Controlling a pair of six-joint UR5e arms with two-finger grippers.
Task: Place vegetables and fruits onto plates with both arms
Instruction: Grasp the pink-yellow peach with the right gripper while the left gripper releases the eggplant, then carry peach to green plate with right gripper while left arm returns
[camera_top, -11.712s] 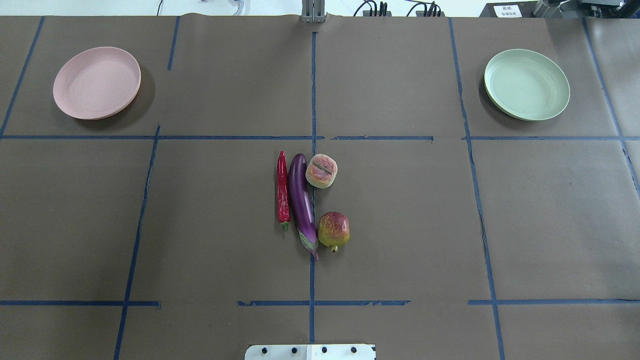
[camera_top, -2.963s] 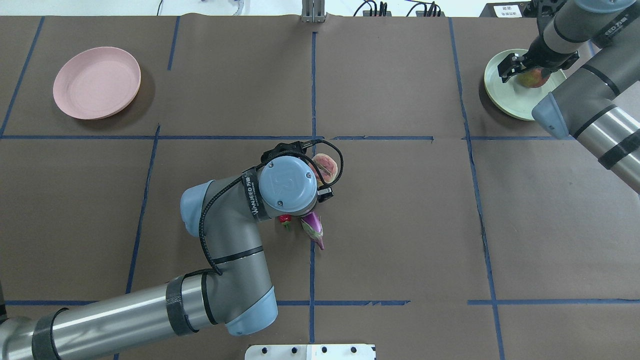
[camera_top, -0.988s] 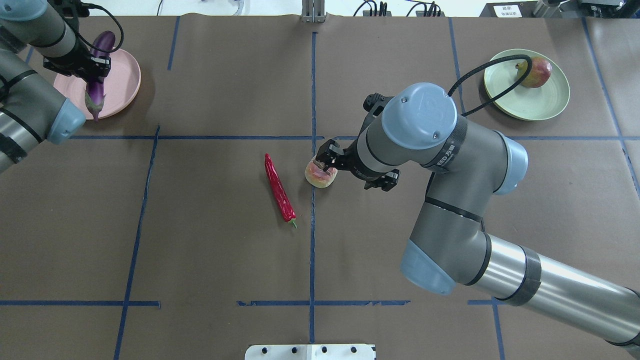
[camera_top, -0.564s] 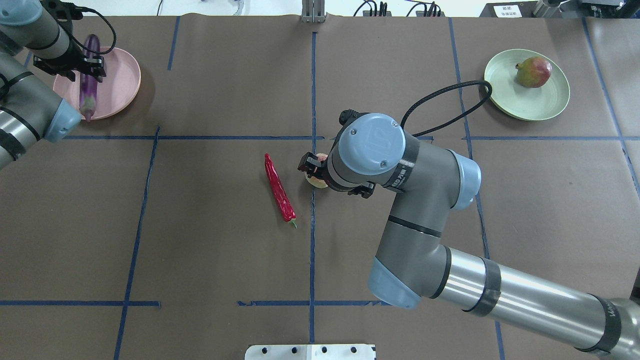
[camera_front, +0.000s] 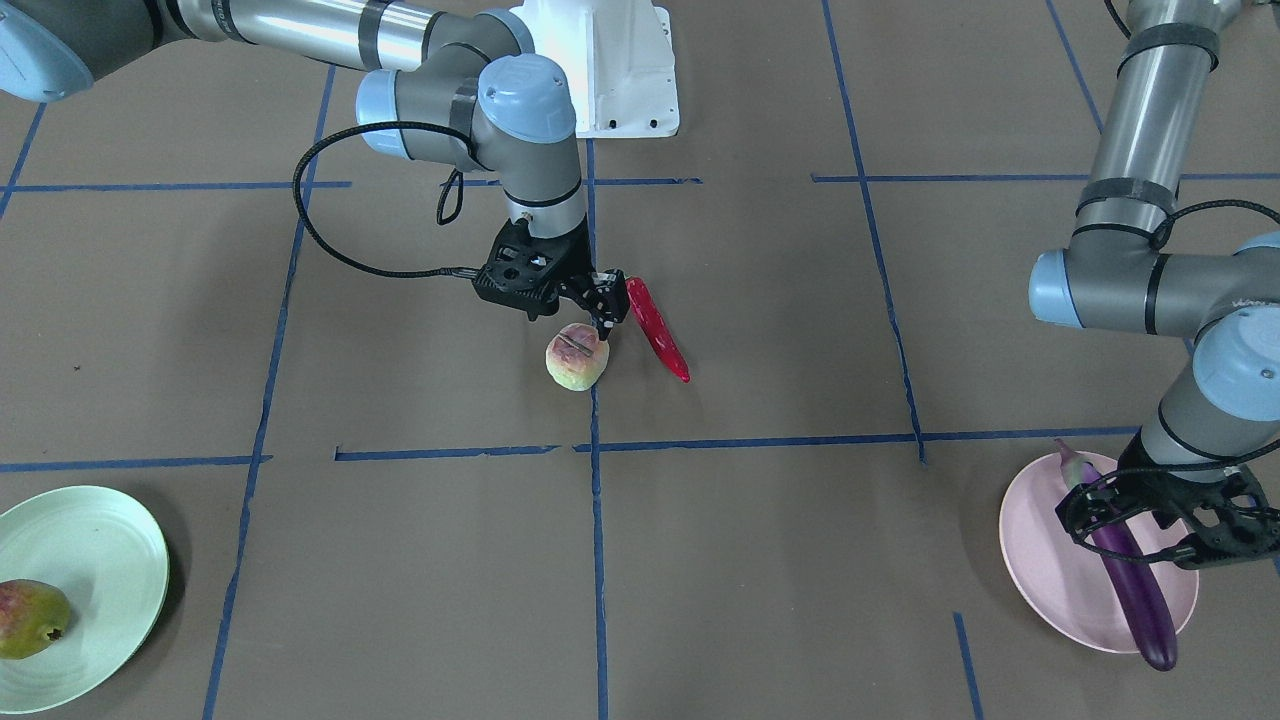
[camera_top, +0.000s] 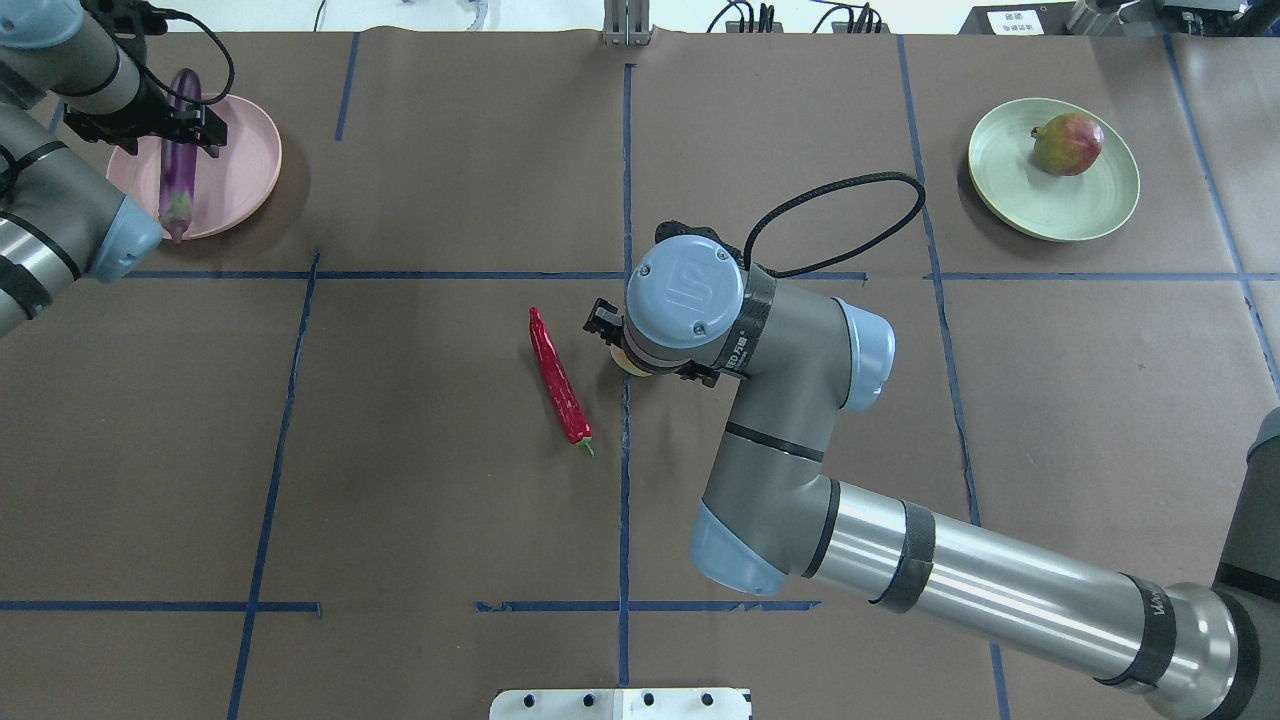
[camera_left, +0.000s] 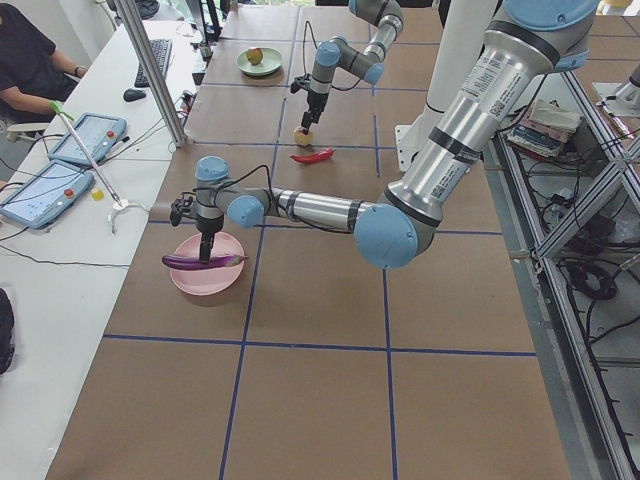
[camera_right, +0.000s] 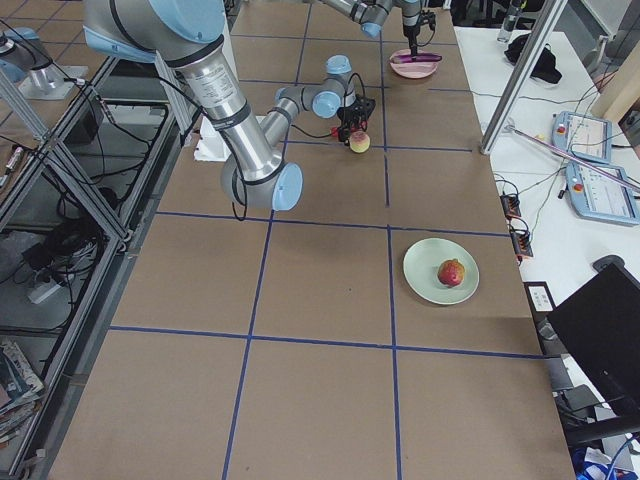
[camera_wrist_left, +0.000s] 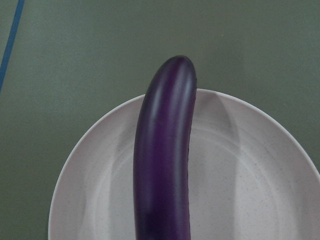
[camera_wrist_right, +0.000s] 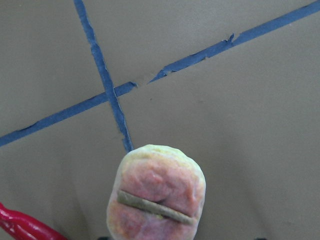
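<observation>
The purple eggplant (camera_front: 1130, 575) lies across the pink plate (camera_front: 1050, 590), its rounded end over the rim; the left wrist view shows it (camera_wrist_left: 165, 160) resting on the plate (camera_wrist_left: 240, 175). My left gripper (camera_front: 1140, 525) straddles it and looks open. The peach (camera_front: 577, 360) sits on the table at the centre, and my right gripper (camera_front: 568, 318) is open just above it, jaws on either side. The right wrist view shows the peach (camera_wrist_right: 157, 200) close below. The red chili (camera_front: 655, 328) lies beside the peach. The pomegranate (camera_top: 1067, 144) rests on the green plate (camera_top: 1040, 205).
The white base block (camera_front: 610, 70) stands at the robot's edge of the table. A black cable loop (camera_top: 850, 200) arcs off the right wrist. Blue tape lines cross the brown mat. An operator's desk with tablets (camera_left: 80, 140) runs along the far side.
The eggplant has come down from a tilted hold to lie on the pink plate, and the left jaws have spread. The right arm has shifted left over the peach.
</observation>
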